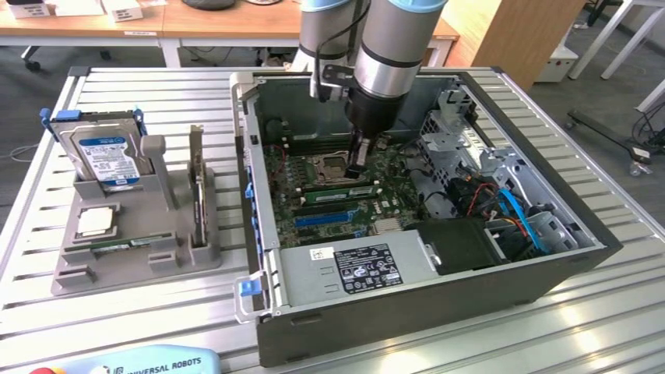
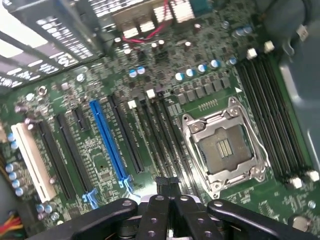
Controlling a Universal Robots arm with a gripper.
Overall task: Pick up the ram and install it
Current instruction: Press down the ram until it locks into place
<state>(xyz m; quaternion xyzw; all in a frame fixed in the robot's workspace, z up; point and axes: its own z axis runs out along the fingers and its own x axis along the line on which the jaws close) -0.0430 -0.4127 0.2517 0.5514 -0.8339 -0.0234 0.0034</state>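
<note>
My gripper (image 1: 357, 171) reaches down into the open computer case (image 1: 582, 234). It stands over the memory slots (image 2: 162, 135) beside the empty processor socket (image 2: 225, 147). In the wrist view its black fingers (image 2: 156, 207) are pressed together, shut, with nothing visible between them. A green ram (image 1: 338, 189) sits along the slots just in front of the fingertips in the exterior view. Whether the fingertips touch it I cannot tell. Another ram stick (image 1: 195, 187) stands on edge in the grey holder (image 1: 146, 261) at the exterior view's left.
The holder also carries a silver hard drive (image 1: 104, 152) with a blue label and a small square processor chip (image 1: 96, 221). Inside the case are a power supply (image 1: 353, 269), a drive cage (image 1: 457, 140) and blue cables (image 1: 519, 214). A blue expansion slot (image 2: 110, 142) and a white one (image 2: 30, 160) lie near the fingers.
</note>
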